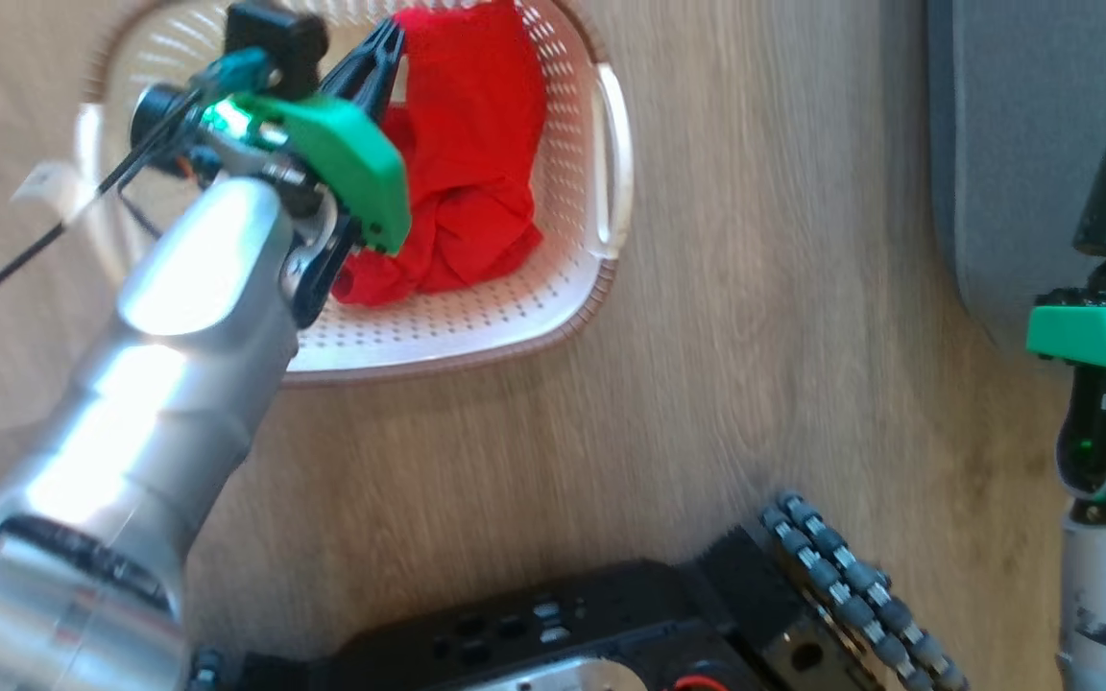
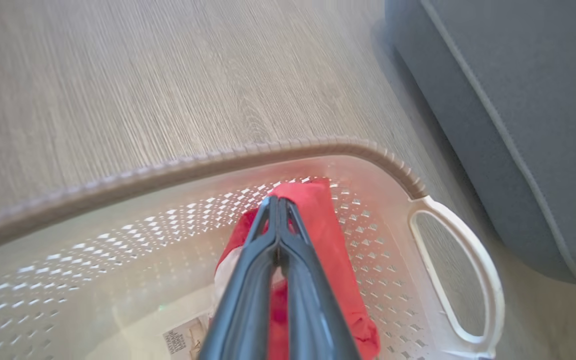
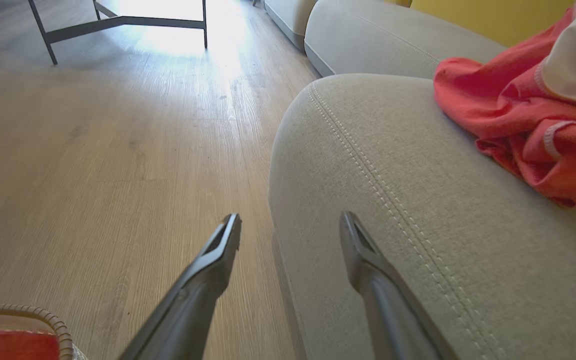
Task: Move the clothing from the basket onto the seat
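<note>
The floor (image 1: 755, 336) carries the grey seat (image 3: 393, 250) and, well apart to its left, the basket (image 1: 476, 317). A red-and-white garment (image 3: 518, 120) lies crumpled on the seat, back from its rounded corner. Another red-and-white garment (image 1: 476, 144) is bunched in the basket toward its right wall. Both look thin, limp and light, likely to drape and drag over the rim, so a pinch on a raised fold should serve best. The left claw (image 2: 278, 200) is pressed together, seemingly on such a fold. The right claw (image 3: 290, 220) hangs apart and empty by the seat's corner. How much cloth is caught is hidden by the claw itself, and the seat's garment is cut off at the frame edge.
</note>
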